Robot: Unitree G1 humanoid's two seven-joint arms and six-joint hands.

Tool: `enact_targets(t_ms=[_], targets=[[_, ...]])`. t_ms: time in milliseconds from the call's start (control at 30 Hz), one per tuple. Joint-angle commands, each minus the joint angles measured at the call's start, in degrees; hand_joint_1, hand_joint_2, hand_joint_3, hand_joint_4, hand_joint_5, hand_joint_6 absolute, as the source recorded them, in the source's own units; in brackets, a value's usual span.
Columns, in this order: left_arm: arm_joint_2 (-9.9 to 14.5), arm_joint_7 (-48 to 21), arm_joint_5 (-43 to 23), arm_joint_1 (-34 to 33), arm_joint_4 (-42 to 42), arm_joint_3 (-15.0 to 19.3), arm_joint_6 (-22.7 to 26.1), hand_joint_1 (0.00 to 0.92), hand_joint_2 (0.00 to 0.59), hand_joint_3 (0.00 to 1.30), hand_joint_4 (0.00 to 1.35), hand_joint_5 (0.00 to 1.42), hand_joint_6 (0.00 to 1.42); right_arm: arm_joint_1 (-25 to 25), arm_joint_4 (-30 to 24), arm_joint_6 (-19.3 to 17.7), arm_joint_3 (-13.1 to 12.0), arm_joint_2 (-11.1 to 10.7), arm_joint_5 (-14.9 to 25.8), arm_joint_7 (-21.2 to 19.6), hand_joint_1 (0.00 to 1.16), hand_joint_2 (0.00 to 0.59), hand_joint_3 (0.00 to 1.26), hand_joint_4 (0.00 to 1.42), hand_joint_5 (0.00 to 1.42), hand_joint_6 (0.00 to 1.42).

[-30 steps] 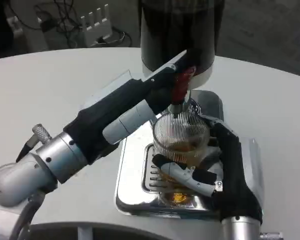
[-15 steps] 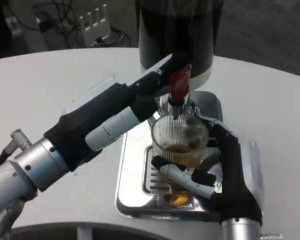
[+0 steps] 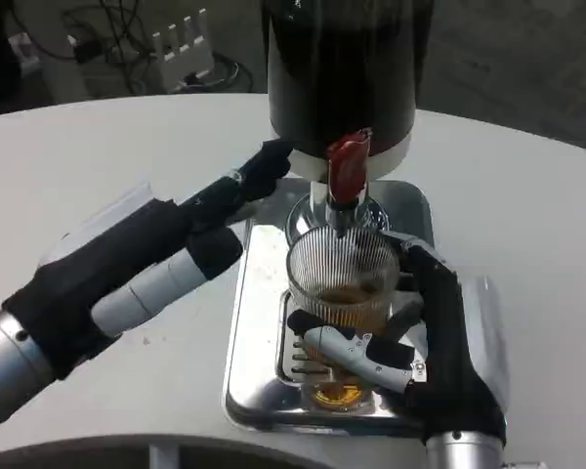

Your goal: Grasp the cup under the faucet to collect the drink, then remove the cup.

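Observation:
A ribbed clear glass cup (image 3: 344, 277) holding some amber drink is held above the steel drip tray (image 3: 257, 322), right below the faucet with its red lever (image 3: 346, 168). My right hand (image 3: 410, 337) grips the cup from the right and front, fingers wrapped around its lower half. The dark drink dispenser (image 3: 342, 73) rises behind the cup. My left hand (image 3: 166, 259) lies to the left of the faucet with its fingers stretched out, fingertips close to the dispenser's base and off the lever, holding nothing.
The round white table (image 3: 98, 166) spreads to the left and right of the tray. Cables and a white power strip (image 3: 181, 44) lie on the floor beyond the table's far edge.
My left hand has let go of the red lever and drawn back down and to the left. The right hand keeps its grip on the cup.

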Motion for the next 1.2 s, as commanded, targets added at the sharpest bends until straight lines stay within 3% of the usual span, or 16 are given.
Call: enact_targets(t_ms=[33,433,633,800,1067,1200], targets=[[-0.17,-0.01,-1.54,2.69,-2.01,1.47,-0.49,0.0,0.0,0.0,0.0,0.0,0.0,0.77,-0.94,-1.33,1.88,3.22,-0.22,-0.22,0.96,0.129,0.81,0.9,1.06,1.0],[0.2,0.3,-2.53,5.37,-6.12,2.51,0.21,0.0,0.0,0.0,0.0,0.0,0.0,0.68,2.16,-1.43,3.23,3.73,0.14,-0.59,0.96,0.129,0.81,0.9,1.06,1.0],[0.54,0.5,-1.68,6.6,-7.06,3.56,-0.48,0.0,0.001,0.0,0.0,0.0,0.0,5.14,-3.22,-1.92,4.4,2.65,0.4,-0.1,0.96,0.129,0.81,0.9,1.06,1.01],[-1.23,4.14,7.59,10.94,-7.05,3.96,-8.68,0.0,0.002,0.0,0.0,0.0,0.0,9.74,-9.23,-1.94,5.16,1.05,0.54,1.85,0.96,0.13,0.81,0.9,1.06,1.01],[-5.6,10.28,18.47,18.57,-1.54,2.07,-21.9,0.0,0.003,0.0,0.0,0.0,0.0,14.69,-14.57,-1.41,3.76,-0.68,1.32,6.08,0.95,0.136,0.81,0.9,1.05,1.02],[-5.16,14.49,26.85,20.73,2.37,2.15,-29.51,0.0,0.007,0.0,0.0,0.0,0.0,15.25,-17.18,-0.54,2.8,-0.91,1.6,9.06,0.95,0.136,0.81,0.9,1.05,1.02]])
